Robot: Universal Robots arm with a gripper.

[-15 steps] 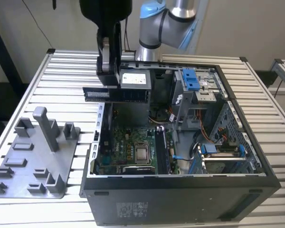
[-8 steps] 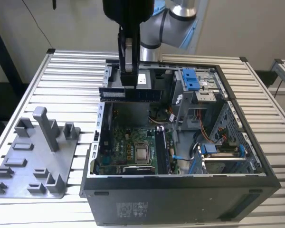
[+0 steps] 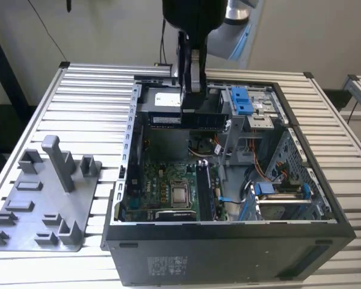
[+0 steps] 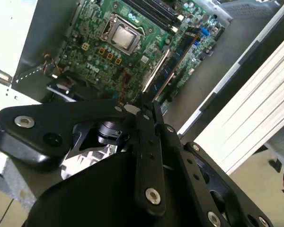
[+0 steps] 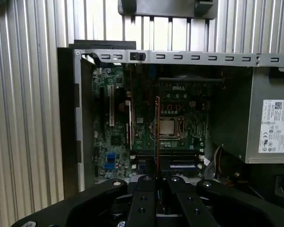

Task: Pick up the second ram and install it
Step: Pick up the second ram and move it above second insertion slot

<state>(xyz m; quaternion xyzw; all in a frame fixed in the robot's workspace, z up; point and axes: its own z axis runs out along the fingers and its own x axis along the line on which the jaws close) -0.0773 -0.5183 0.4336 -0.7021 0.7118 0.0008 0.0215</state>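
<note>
The arm [image 3: 237, 12] hangs over the end of the open computer case [image 3: 228, 256] farthest from the exterior camera, its grey wrist segment tilted and the black gripper body straight beneath it. The gripper [image 3: 191, 107] points down into that end of the case. Its 2 fingers [image 3: 186, 84] stand vertical and close together, pinched on the second ram [image 3: 162, 119], which they hold level. In the first wrist view the black linkage bars [image 5: 146, 198] converge on the narrow fingertips.

Second ram [image 3: 207, 120] (gripped part) below gripper [image 3: 190, 108]
</note>
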